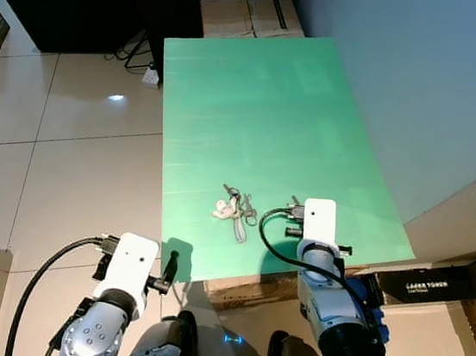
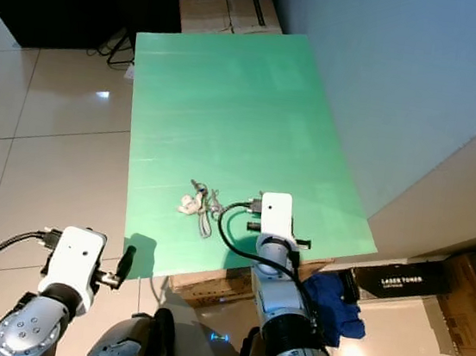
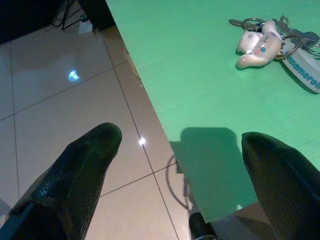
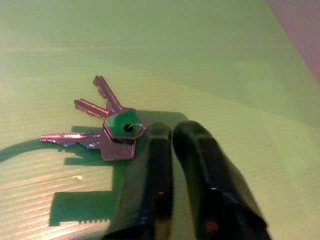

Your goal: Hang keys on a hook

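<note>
A green surface (image 1: pixel 262 120) stands beside a pale wall (image 1: pixel 425 71). Glossy cream floor tiles (image 1: pixel 66 166) reflect light. Cardboard boxes (image 1: pixel 249 14) sit beyond it.

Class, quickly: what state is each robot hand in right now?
Left hand: open, holding nothing.
Right hand: closed, empty, beside the silver metal keys.

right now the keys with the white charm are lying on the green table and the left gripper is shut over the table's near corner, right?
Not quite. The keys with the white charm do lie on the green table, and the left gripper is at the table's near corner, but it is open, not shut: the left wrist view shows its two black fingers spread wide apart with nothing between them.
</note>
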Tool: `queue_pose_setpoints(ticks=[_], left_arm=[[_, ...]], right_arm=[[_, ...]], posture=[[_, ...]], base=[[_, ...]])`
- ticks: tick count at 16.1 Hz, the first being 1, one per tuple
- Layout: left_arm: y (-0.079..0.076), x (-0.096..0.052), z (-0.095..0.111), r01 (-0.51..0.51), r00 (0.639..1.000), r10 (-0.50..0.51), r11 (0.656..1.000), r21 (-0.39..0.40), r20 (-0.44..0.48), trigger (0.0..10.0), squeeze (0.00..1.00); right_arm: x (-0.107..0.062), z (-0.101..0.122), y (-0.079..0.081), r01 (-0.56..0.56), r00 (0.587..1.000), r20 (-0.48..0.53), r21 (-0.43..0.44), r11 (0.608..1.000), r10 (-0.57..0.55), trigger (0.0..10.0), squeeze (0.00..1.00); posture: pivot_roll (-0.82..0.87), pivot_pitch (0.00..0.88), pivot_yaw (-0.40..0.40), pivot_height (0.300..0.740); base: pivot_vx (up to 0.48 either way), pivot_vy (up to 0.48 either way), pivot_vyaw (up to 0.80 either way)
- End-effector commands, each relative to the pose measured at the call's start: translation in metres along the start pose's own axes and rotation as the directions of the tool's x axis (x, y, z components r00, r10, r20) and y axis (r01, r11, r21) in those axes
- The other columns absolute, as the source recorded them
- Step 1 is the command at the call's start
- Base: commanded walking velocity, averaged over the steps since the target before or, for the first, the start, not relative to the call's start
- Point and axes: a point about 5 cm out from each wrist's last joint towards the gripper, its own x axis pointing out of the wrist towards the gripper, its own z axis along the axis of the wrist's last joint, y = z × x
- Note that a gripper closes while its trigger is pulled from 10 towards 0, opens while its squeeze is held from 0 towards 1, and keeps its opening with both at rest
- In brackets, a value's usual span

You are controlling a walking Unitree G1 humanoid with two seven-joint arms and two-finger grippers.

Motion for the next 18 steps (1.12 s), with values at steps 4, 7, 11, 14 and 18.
queue_pose_setpoints(ticks=[4,7,11,14,18], left_arm=[[0.001,0.000,-0.006,0.001,1.000,-0.001,1.000,0.004,-0.028,10.0,0.00],[0.000,0.002,-0.005,0.003,1.000,-0.003,1.000,0.004,-0.021,10.0,0.00],[0.000,0.003,-0.005,0.006,1.000,-0.006,1.000,0.004,-0.017,10.0,0.00],[0.001,0.002,-0.005,0.006,1.000,-0.006,1.000,0.007,-0.015,10.0,0.00],[0.003,0.001,-0.005,0.010,1.000,-0.009,1.000,0.015,-0.015,10.0,0.00]], right_arm=[[-0.004,0.015,0.007,-0.020,0.998,0.060,-0.009,1.000,0.021,0.0,0.00],[-0.001,0.034,0.005,-0.015,0.994,0.109,0.010,1.000,0.014,0.0,0.00],[0.003,0.023,0.002,-0.007,0.999,0.045,0.010,1.000,0.007,10.0,1.00],[0.004,0.011,0.002,-0.012,1.000,0.002,0.001,1.000,0.012,10.0,1.00],[0.007,0.012,0.001,-0.004,1.000,0.005,0.003,1.000,0.004,10.0,1.00]], posture=[[-0.03,0.257,0.053,0.740],[-0.03,0.244,0.052,0.740],[-0.03,0.236,0.052,0.740],[-0.02,0.233,0.061,0.740],[-0.01,0.233,0.072,0.740]], base=[[0.000,0.000,0.00],[0.000,0.000,0.00],[0.000,0.000,0.00],[0.000,0.000,0.00],[0.000,0.000,0.00]])
